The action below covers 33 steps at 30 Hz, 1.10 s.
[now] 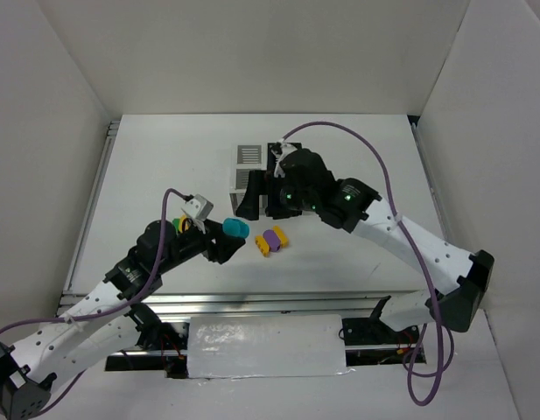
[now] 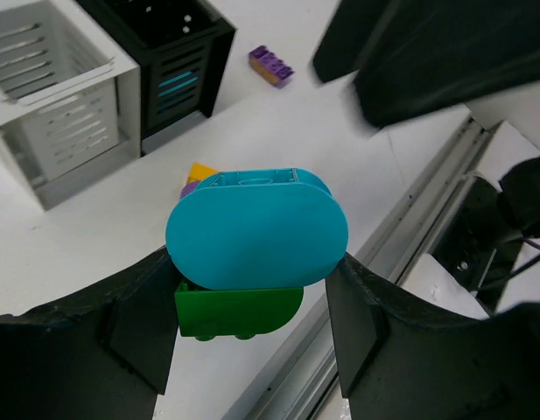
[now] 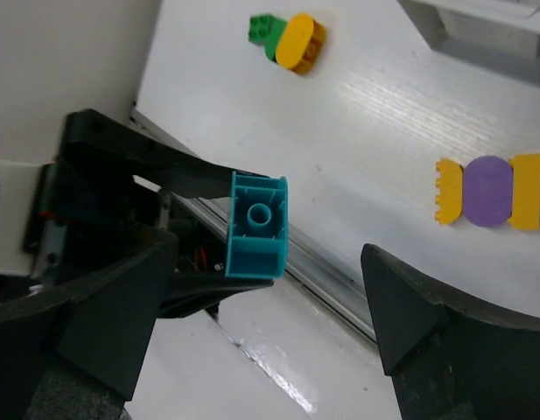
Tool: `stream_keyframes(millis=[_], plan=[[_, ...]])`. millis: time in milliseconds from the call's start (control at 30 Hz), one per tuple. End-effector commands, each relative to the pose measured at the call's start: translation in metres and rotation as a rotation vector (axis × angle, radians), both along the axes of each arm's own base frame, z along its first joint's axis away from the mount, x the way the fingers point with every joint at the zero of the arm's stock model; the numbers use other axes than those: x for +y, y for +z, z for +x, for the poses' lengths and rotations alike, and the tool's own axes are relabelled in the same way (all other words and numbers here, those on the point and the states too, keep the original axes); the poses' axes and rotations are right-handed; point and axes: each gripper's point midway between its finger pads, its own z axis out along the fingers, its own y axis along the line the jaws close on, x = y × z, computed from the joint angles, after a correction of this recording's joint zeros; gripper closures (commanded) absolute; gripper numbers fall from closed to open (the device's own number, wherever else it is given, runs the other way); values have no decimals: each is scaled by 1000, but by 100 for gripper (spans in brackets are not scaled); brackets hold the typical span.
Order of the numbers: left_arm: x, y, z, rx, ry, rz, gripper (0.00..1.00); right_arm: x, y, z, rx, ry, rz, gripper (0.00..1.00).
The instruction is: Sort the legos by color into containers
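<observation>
Clamping a teal brick [image 2: 256,229] between its two black fingers, the left gripper [image 1: 227,238] sits over the front part of the white table [image 1: 164,157], near the metal rail at its edge; a green brick [image 2: 239,311] shows just beneath the teal one in the left wrist view, and I cannot tell whether the two are joined. The right gripper [image 1: 249,203] hangs over the block of containers with its fingers [image 3: 103,324] spread wide and nothing between them. Of the containers, a white bin [image 2: 51,87] and a black bin [image 2: 164,52] stand side by side, touching; something teal shows through the black bin's slats. On the table between the two grippers lies a purple brick [image 3: 488,191] with a yellow brick on either side, touching it; well apart from these, beside the left arm, lies a yellow brick [image 3: 301,42] against a small green one [image 3: 264,30].
</observation>
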Motion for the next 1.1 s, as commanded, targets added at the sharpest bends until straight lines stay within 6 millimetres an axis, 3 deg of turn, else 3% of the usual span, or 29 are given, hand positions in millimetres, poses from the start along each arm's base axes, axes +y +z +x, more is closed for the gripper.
stream_keyframes(millis=[0, 233, 333, 367, 400, 533, 600, 667, 700, 767, 800, 867, 900, 967, 1000, 1033, 1067], plan=[[-21, 44, -11, -177, -152, -64, 100, 7, -12, -4, 33, 7, -64, 4], [-27, 51, -15, -212, -195, -55, 100, 23, -42, -28, 99, 92, -85, 8], [-27, 49, -16, -212, -198, -46, 100, 33, -43, -39, 124, 165, -53, 30], [-26, 49, -14, -211, -188, -42, 100, 35, -42, -43, 125, 179, -45, 45], [-26, 49, -14, -215, -184, -41, 100, 36, -42, -45, 130, 192, -37, 51], [-24, 55, -16, -241, -183, -48, 100, 38, -43, -54, 150, 234, -21, 61], [-23, 58, -16, -247, -181, -51, 98, 38, -44, -55, 148, 242, -20, 100], [-23, 61, -18, -251, -181, -57, 89, 40, -37, -56, 121, 254, 21, 100], [-22, 60, -17, -245, -176, -58, 62, 40, -34, -57, 105, 263, 46, 100], [-18, 60, -12, -221, -128, -68, 35, 41, -26, -55, 55, 259, 104, 100], [-17, 60, -12, -210, -116, -71, 1, 39, -23, -53, 29, 254, 119, 100], [-18, 65, -14, -181, -117, -96, 1, 33, -13, -45, -40, 229, 158, 100], [-18, 74, -15, -156, -110, -124, 0, 27, -15, -37, -68, 194, 155, 100], [-17, 86, -18, -124, -102, -155, 1, 14, 10, -30, -169, 161, 211, 100], [-16, 99, -22, -84, -95, -195, 0, 8, 7, -31, -189, 153, 221, 100], [-15, 106, -24, -69, -89, -217, 0, -2, 32, -30, -262, 138, 288, 100], [-13, 113, -25, -47, -77, -241, 0, -7, 38, -31, -295, 138, 307, 100]])
